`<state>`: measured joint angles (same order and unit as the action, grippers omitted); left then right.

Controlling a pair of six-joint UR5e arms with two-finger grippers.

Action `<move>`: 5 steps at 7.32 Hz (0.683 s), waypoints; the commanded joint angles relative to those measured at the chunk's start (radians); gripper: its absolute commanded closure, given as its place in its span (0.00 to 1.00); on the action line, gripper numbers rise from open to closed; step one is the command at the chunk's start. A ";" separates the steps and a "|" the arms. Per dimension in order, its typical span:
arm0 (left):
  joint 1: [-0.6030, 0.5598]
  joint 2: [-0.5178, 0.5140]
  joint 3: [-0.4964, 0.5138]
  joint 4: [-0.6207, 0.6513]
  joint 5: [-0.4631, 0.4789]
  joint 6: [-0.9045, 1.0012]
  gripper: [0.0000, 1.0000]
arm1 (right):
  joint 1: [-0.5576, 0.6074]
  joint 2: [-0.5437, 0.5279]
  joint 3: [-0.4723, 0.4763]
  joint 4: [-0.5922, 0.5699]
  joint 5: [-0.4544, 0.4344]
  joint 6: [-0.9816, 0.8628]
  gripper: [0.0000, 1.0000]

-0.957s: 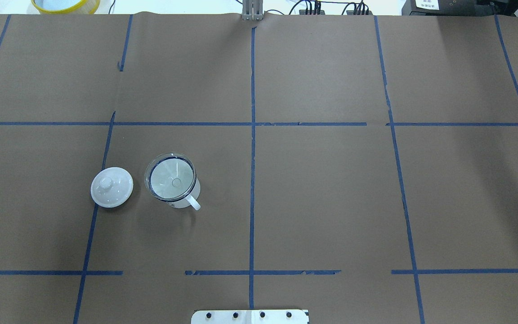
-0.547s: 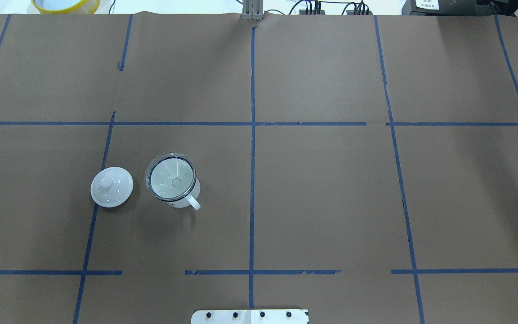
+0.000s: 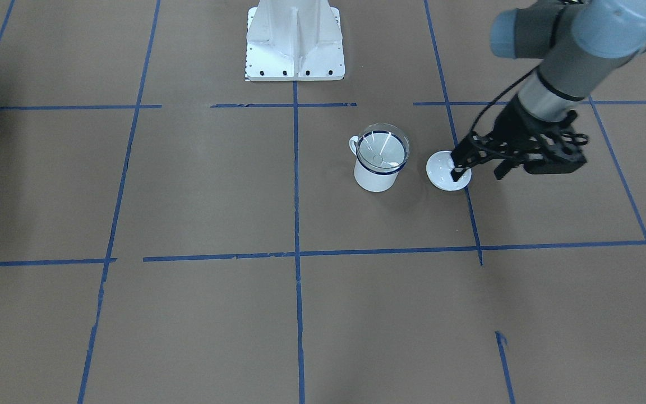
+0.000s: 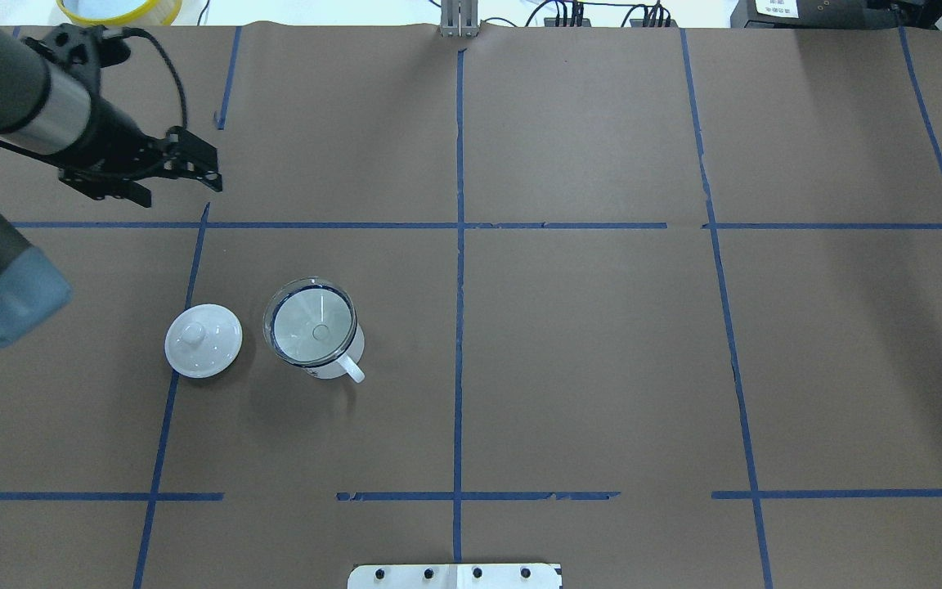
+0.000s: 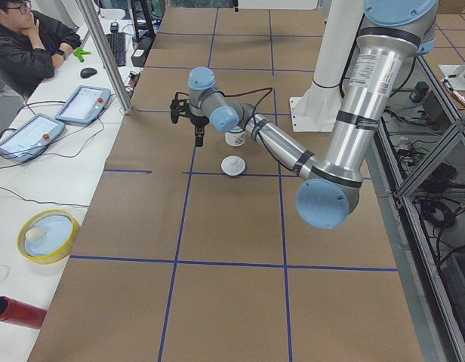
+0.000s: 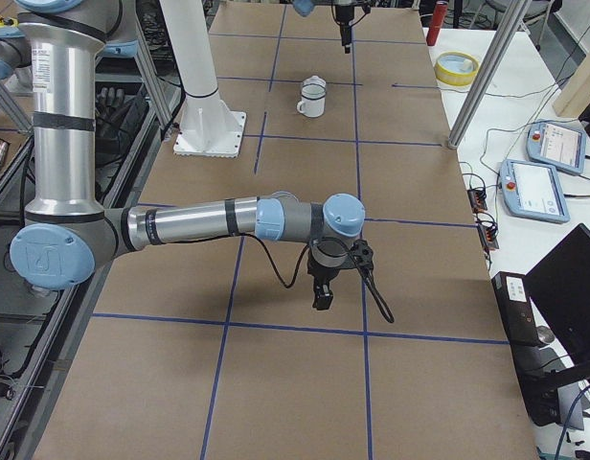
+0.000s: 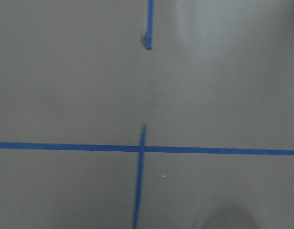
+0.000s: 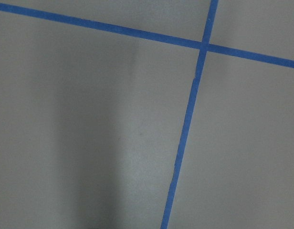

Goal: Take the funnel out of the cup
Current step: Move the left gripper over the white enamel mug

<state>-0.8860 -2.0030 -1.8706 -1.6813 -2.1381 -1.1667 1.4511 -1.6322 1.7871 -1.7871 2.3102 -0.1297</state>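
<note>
The white cup (image 4: 334, 361) with a dark blue rim stands upright left of the table's centre, handle toward the robot. The clear funnel (image 4: 313, 321) sits in its mouth, rim on top. Both also show in the front view: cup (image 3: 375, 178), funnel (image 3: 383, 147). My left gripper (image 4: 183, 192) is open and empty. It hovers above the table, beyond the cup and to its left, apart from it. In the front view the left gripper (image 3: 478, 175) has one fingertip overlapping the lid in the image. My right gripper (image 6: 322, 295) shows only in the exterior right and left views, far from the cup; I cannot tell whether it is open or shut.
A white domed lid (image 4: 203, 340) with a knob lies just left of the cup. A yellow-rimmed bowl (image 4: 119, 8) sits off the table's far left corner. The robot base plate (image 4: 455, 575) is at the near edge. An operator (image 5: 29, 45) sits beyond the far side.
My left arm has come into the overhead view from the left and now reaches over the far left part of the table. The cup, funnel and lid have not moved.
</note>
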 commanded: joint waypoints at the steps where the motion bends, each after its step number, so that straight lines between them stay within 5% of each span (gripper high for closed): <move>1: 0.169 -0.135 0.007 0.130 0.107 -0.184 0.00 | 0.000 0.000 0.000 0.000 0.000 0.001 0.00; 3: 0.280 -0.152 0.030 0.130 0.177 -0.260 0.00 | 0.000 0.000 0.000 0.000 0.000 0.001 0.00; 5: 0.292 -0.169 0.060 0.129 0.179 -0.261 0.27 | 0.000 0.000 0.000 0.000 0.000 -0.001 0.00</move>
<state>-0.6088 -2.1633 -1.8254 -1.5525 -1.9650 -1.4214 1.4512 -1.6322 1.7871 -1.7871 2.3102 -0.1292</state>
